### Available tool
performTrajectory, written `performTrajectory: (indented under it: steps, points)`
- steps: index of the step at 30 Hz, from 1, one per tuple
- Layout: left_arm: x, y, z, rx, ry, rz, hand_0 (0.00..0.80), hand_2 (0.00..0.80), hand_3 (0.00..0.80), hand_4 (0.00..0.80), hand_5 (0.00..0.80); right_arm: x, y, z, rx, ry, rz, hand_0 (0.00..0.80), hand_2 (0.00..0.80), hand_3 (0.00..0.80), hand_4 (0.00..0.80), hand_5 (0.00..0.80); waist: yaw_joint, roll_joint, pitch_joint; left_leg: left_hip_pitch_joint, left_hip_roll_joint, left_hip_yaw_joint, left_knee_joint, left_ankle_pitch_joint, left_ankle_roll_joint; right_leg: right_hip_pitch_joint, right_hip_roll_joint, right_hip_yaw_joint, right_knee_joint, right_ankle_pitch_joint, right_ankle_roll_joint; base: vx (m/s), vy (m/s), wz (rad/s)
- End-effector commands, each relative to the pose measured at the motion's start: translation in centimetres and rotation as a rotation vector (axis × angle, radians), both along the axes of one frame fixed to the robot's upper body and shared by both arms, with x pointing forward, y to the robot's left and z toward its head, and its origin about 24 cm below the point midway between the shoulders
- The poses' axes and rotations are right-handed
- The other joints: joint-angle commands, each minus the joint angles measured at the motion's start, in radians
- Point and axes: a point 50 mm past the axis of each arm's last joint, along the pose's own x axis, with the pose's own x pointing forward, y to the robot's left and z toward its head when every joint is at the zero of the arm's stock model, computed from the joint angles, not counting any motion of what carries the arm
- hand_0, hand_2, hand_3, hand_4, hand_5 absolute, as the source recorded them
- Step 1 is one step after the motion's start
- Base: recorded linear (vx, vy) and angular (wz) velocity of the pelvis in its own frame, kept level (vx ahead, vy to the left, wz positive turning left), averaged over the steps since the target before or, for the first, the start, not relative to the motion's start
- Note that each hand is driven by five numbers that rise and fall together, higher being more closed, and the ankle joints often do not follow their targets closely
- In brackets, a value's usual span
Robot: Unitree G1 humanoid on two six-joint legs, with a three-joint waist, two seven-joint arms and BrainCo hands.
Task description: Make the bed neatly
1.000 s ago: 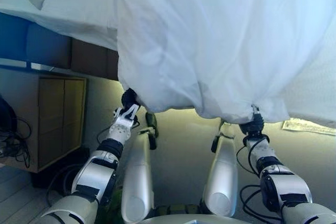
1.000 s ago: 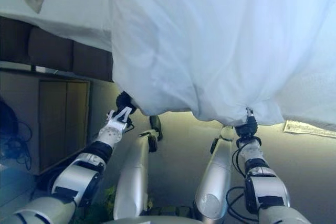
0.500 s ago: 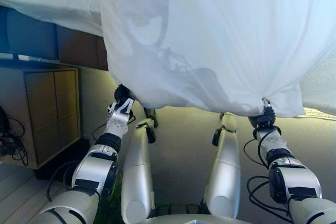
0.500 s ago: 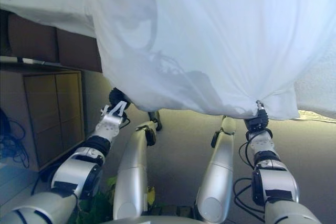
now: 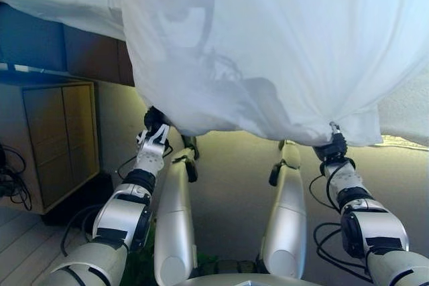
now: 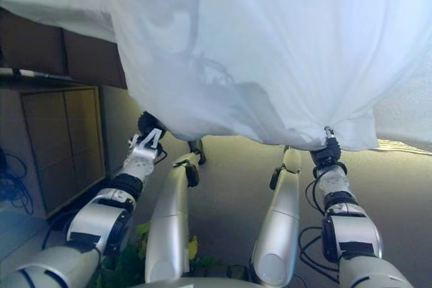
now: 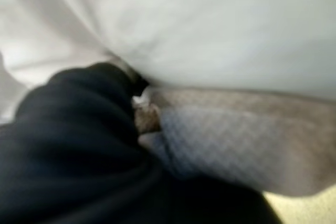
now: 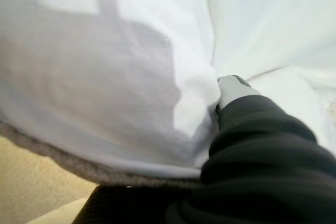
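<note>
A large white sheet [image 5: 281, 38] hangs spread in front of me and fills the upper part of both eye views. My left hand [image 5: 155, 135] is raised and grips its lower edge at the left. My right hand [image 5: 333, 144] is raised and grips its lower edge at the right. The edge sags a little between the two hands. In the left wrist view the sheet [image 7: 210, 24] lies above a dark finger of my left hand [image 7: 73, 145]. In the right wrist view the sheet [image 8: 105, 77] bunches against my right hand [image 8: 262, 145].
The bed's white mattress cover [image 5: 60, 5] shows at the upper left above a dark bed base [image 5: 87, 55]. A wooden cabinet [image 5: 60, 138] stands at the left, with cables [image 5: 10, 182] on the floor beside it. A paper [image 5: 402, 142] lies at the right.
The sheet's lower edge has gone from a bunched, billowing fold to a flatter spread between my hands. My right hand has moved slightly outward. The camera has shifted a little.
</note>
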Motion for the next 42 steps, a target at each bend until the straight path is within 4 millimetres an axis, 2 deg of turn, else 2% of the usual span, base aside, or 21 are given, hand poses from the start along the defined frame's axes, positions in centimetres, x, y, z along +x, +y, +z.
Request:
performTrajectory:
  steps: [1,2,3,4,9,14,18,20,24,29,33,36,39,42]
  points:
    - [-3.9,2.5,-6.6,0.027,0.318,0.142,0.800,0.800,0.800,0.800,0.800,-5.4,-1.5,-5.4,0.001,0.316,-0.073,0.800,0.800,0.800,0.800,0.800,0.021,0.017,0.023,-0.068,-0.010,-0.022,-0.174,0.237,-0.041,-0.038,-0.070,-0.014,-0.018,0.060,-0.014,-0.009,0.027,0.06]
    - [-4.2,2.5,-7.1,0.012,0.350,0.152,0.800,0.800,0.800,0.800,0.800,-6.0,-1.7,-5.9,0.017,0.354,-0.099,0.800,0.800,0.800,0.800,0.800,0.022,0.017,0.023,-0.072,-0.011,-0.023,-0.170,0.235,-0.041,-0.040,-0.071,-0.015,-0.016,0.058,-0.013,-0.003,0.000,0.06]
    - [-4.6,2.5,-7.6,-0.008,0.383,0.159,0.000,0.000,0.000,0.000,0.000,-7.0,-1.9,-6.7,0.043,0.418,-0.137,0.232,0.232,0.232,0.232,0.232,0.024,0.011,0.023,-0.078,-0.010,-0.026,-0.165,0.232,-0.040,-0.040,-0.070,-0.019,-0.016,0.055,-0.010,0.004,-0.014,0.04]
    - [-4.7,2.5,-7.8,-0.011,0.394,0.155,0.000,0.000,0.000,0.000,0.000,-7.3,-1.9,-6.9,0.050,0.438,-0.148,0.000,0.000,0.000,0.000,0.000,0.025,0.010,0.023,-0.079,-0.008,-0.028,-0.163,0.231,-0.040,-0.038,-0.070,-0.023,-0.018,0.055,-0.008,0.009,-0.024,0.03]
    - [-5.1,2.7,-8.1,0.044,0.440,0.166,0.000,0.000,0.000,0.000,0.000,-9.3,-1.6,-8.6,0.146,0.524,-0.209,0.000,0.000,0.000,0.000,0.000,0.031,-0.031,0.023,-0.061,0.010,-0.041,-0.169,0.230,-0.044,0.014,-0.059,-0.061,-0.053,0.069,0.003,0.010,-0.091,0.05]
    - [-5.8,3.8,-8.3,0.097,0.434,0.213,0.000,0.000,0.000,0.000,0.000,-11.6,-2.3,-9.7,0.174,0.559,-0.247,0.000,0.000,0.000,0.000,0.000,0.042,-0.060,0.023,-0.002,0.028,-0.049,-0.180,0.220,-0.049,0.092,-0.052,-0.092,-0.079,0.075,0.009,0.019,-0.081,0.07]
    - [-7.3,5.8,-9.1,0.130,0.459,0.272,0.000,0.000,0.000,0.000,0.000,-13.4,-2.7,-10.5,0.199,0.580,-0.285,0.000,0.000,0.000,0.000,0.000,0.060,-0.075,0.023,0.069,0.035,-0.053,-0.195,0.210,-0.053,0.170,-0.049,-0.117,-0.095,0.077,0.013,0.017,-0.115,0.03]
    - [-8.3,7.1,-9.5,0.136,0.480,0.311,0.000,0.000,0.000,0.000,0.000,-14.9,-3.0,-11.1,0.242,0.602,-0.334,0.000,0.000,0.000,0.000,0.000,0.072,-0.081,0.023,0.109,0.035,-0.057,-0.202,0.203,-0.054,0.213,-0.047,-0.125,-0.096,0.073,0.013,0.015,-0.123,0.07]
    - [-9.9,8.7,-10.4,0.170,0.518,0.334,0.000,0.000,0.000,0.000,0.000,-17.6,-3.5,-11.9,0.295,0.637,-0.410,0.000,0.000,0.000,0.000,0.000,0.088,-0.084,0.023,0.177,0.030,-0.063,-0.210,0.188,-0.054,0.287,-0.044,-0.149,-0.094,0.065,0.012,0.012,-0.108,0.10]
    - [-13.0,10.3,-12.3,0.166,0.588,0.370,0.000,0.000,0.000,0.000,0.000,-20.5,-3.9,-12.8,0.347,0.680,-0.490,0.000,0.000,0.000,0.000,0.000,0.104,-0.086,0.020,0.273,0.026,-0.061,-0.237,0.176,-0.056,0.397,-0.029,-0.177,-0.113,0.058,0.012,0.001,-0.078,0.06]
    - [-15.4,11.1,-13.5,0.164,0.622,0.392,0.000,0.000,0.000,0.000,0.000,-22.9,-3.7,-13.5,0.401,0.697,-0.566,0.000,0.000,0.000,0.000,0.000,0.116,-0.086,-0.021,0.347,0.028,-0.058,-0.281,0.173,-0.056,0.472,-0.014,-0.197,-0.149,0.055,0.013,0.026,-0.078,0.04]
    - [-16.5,11.2,-13.9,0.167,0.615,0.402,0.000,0.000,0.000,0.000,0.000,-23.7,-3.6,-13.7,0.437,0.684,-0.630,0.000,0.000,0.000,0.000,0.000,0.125,-0.081,-0.054,0.405,0.033,-0.051,-0.320,0.175,-0.057,0.516,-0.010,-0.210,-0.172,0.058,0.014,0.043,-0.043,-0.01]
    - [-16.3,11.2,-13.3,0.152,0.537,0.403,0.000,0.000,0.000,0.000,0.000,-23.7,-4.3,-13.4,0.404,0.650,-0.666,0.000,0.000,0.000,0.000,0.000,0.135,-0.071,-0.091,0.473,0.033,-0.043,-0.367,0.176,-0.056,0.561,-0.010,-0.222,-0.188,0.055,0.013,0.079,-0.013,0.03]
    - [-15.1,10.2,-11.8,0.127,0.390,0.356,0.000,0.000,0.000,0.000,0.000,-23.1,-5.1,-12.8,0.363,0.630,-0.716,0.000,0.000,0.000,0.000,0.000,0.151,-0.060,-0.131,0.531,0.035,-0.037,-0.408,0.175,-0.057,0.605,-0.009,-0.232,-0.202,0.048,0.013,0.073,-0.026,0.02]
